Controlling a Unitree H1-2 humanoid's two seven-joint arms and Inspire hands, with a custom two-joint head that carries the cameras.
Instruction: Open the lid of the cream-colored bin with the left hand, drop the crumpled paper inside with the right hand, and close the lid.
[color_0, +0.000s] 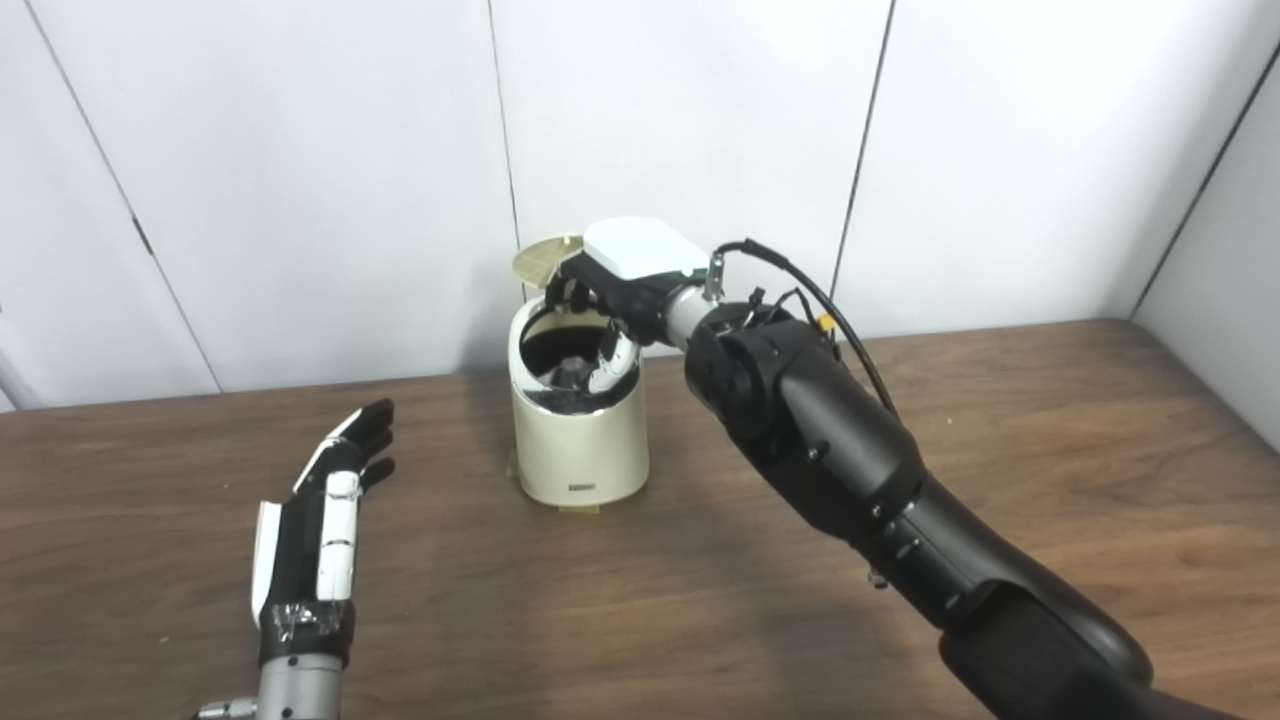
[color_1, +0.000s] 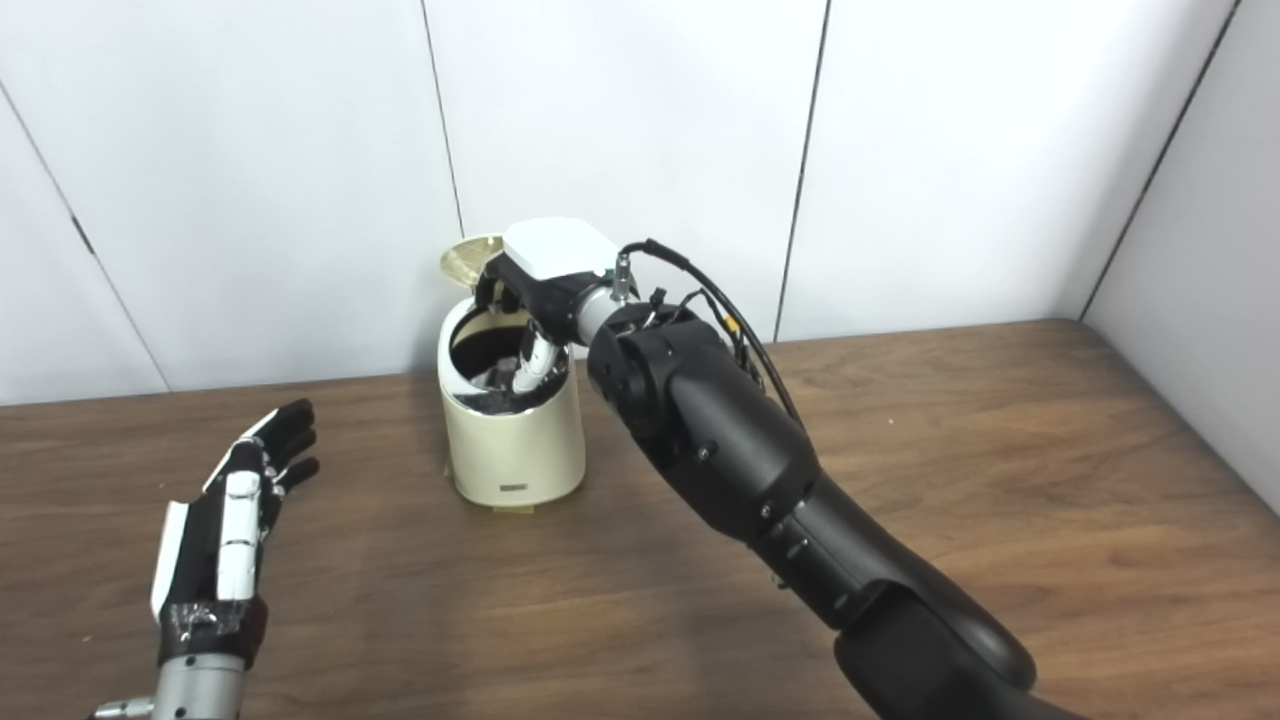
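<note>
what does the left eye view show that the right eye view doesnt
Only the left eye view: more wall left of the bin.
Only the right eye view: more of the side wall and table corner at right.
Both: the cream-colored bin with its lid up, the right hand reaching into its mouth, and the left hand open above the table. The paper isn't clearly visible.

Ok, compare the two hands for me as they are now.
The left hand is held over the table, well apart from the bin; the right hand is raised over the bin's open mouth. The left's fingers stretch flat; the right's curl downward into the opening. Both are black and white.
</note>
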